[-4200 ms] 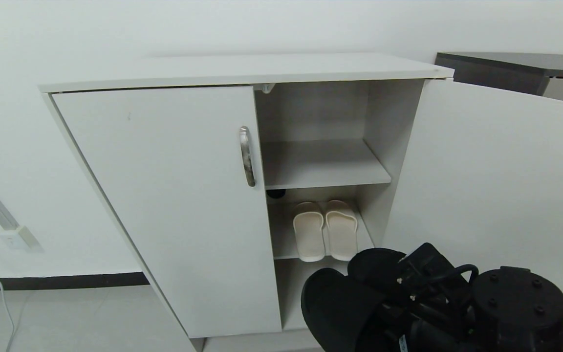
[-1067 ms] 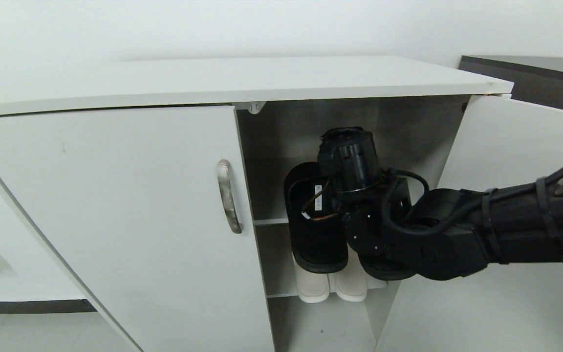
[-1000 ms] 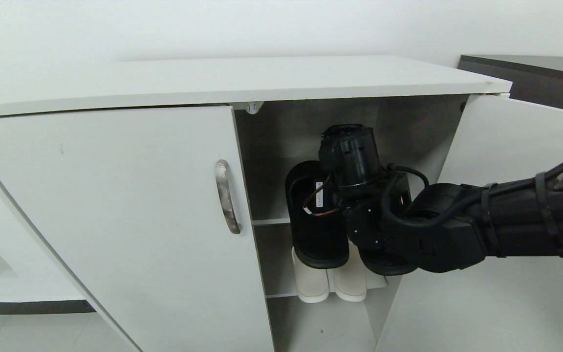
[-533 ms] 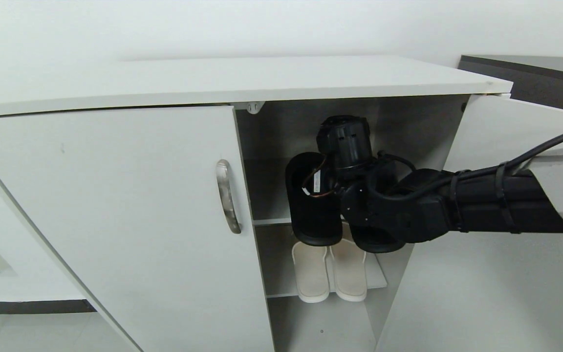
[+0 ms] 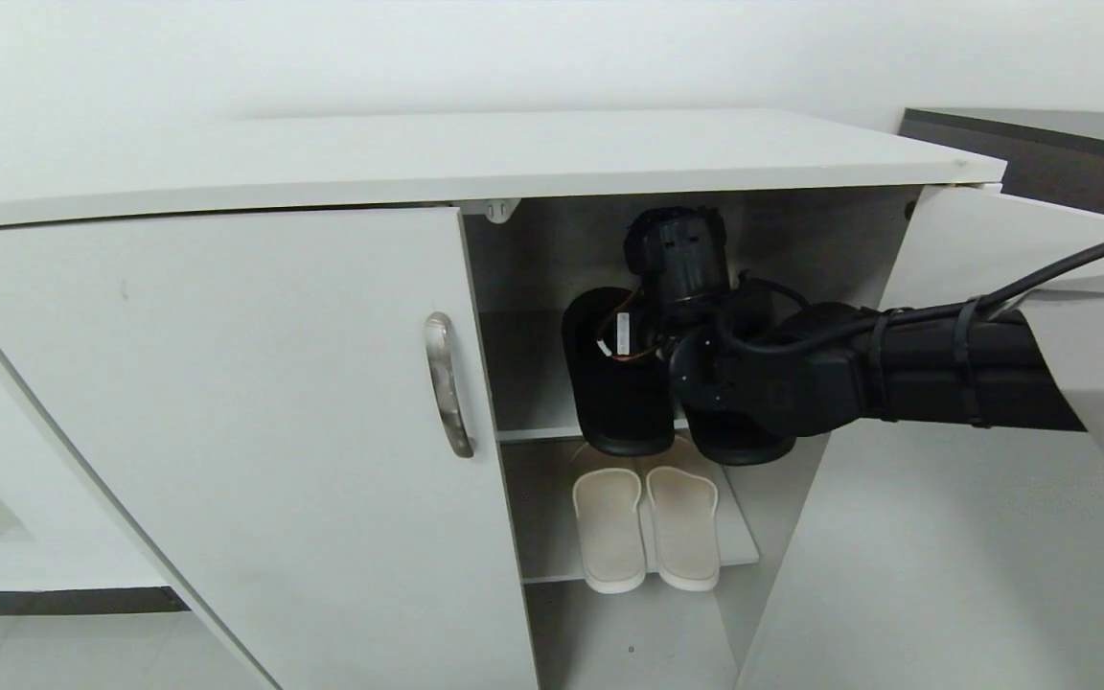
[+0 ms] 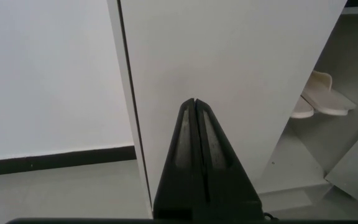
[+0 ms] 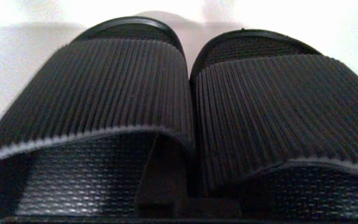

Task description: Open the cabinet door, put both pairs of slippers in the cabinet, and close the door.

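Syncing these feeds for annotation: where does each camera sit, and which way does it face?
Head view: on the head, facing forward and down at the cabinet; the right arm shows, holding black slippers at the upper shelf.
Left wrist view: faces the closed left door along the shut left gripper.
Right wrist view: faces into the cabinet over the black slippers.
Shared: head and left wrist views both show the white slippers.

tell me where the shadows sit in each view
Head view: the cabinet top is evenly lit, its upper compartment shaded behind the black slippers; the white slippers catch light. Right wrist view: black slippers dark against a bright backing. Left wrist view: left gripper dark against the evenly lit door.
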Controlling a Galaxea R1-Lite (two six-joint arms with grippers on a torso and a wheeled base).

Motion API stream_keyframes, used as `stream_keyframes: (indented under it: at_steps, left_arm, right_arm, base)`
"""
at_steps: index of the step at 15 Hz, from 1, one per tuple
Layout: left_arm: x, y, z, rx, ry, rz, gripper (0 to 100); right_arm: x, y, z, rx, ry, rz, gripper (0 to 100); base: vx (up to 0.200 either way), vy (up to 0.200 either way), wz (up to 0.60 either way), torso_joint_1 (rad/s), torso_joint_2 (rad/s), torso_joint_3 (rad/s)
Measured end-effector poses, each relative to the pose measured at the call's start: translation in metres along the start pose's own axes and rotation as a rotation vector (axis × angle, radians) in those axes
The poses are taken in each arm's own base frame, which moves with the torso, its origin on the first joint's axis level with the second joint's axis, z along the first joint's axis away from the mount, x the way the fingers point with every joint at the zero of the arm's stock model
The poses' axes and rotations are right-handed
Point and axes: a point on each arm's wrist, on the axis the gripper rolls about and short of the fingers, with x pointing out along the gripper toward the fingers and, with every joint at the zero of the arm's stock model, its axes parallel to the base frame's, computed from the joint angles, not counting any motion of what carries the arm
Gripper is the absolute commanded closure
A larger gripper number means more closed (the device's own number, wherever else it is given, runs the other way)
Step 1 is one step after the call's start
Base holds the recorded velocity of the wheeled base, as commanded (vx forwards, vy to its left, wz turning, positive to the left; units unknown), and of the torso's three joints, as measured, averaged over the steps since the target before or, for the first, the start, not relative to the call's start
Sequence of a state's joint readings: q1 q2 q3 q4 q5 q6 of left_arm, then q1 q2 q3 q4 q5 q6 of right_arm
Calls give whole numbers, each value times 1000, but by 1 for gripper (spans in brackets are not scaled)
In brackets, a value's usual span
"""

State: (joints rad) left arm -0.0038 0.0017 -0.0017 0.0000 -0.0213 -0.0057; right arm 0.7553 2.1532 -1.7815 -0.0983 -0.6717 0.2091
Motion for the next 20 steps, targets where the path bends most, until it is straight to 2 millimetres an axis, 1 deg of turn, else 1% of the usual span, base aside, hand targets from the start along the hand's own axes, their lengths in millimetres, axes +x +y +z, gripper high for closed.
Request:
stream_keyframes:
  at_steps: [7, 8, 11, 14, 16, 20]
  left_arm:
    - [0, 0, 0, -2, 0, 0, 100]
    - [0, 0, 0, -2, 0, 0, 100]
    - [0, 0, 0, -2, 0, 1, 100]
    - [0, 0, 0, -3, 0, 1, 100]
    - [0, 0, 0, -3, 0, 0, 100]
    - [0, 0, 0, -3, 0, 0, 100]
  right_arm:
    - [9, -1, -2, -4, 11, -8, 100]
    - [9, 0, -2, -2, 8, -8, 0]
    - [12, 0, -5, -10, 19, -11, 0]
    - [10, 2, -12, -28, 40, -7, 0]
    - [6, 4, -16, -36, 49, 0, 0]
    - [-7, 0, -20, -49, 72, 3, 0]
  base:
    - [0, 0, 0, 0, 0, 0]
    - [0, 0, 0, 0, 0, 0]
    - [0, 0, 0, 0, 0, 0]
    - [0, 0, 0, 0, 0, 0]
    - [0, 0, 0, 0, 0, 0]
    - [0, 0, 0, 0, 0, 0]
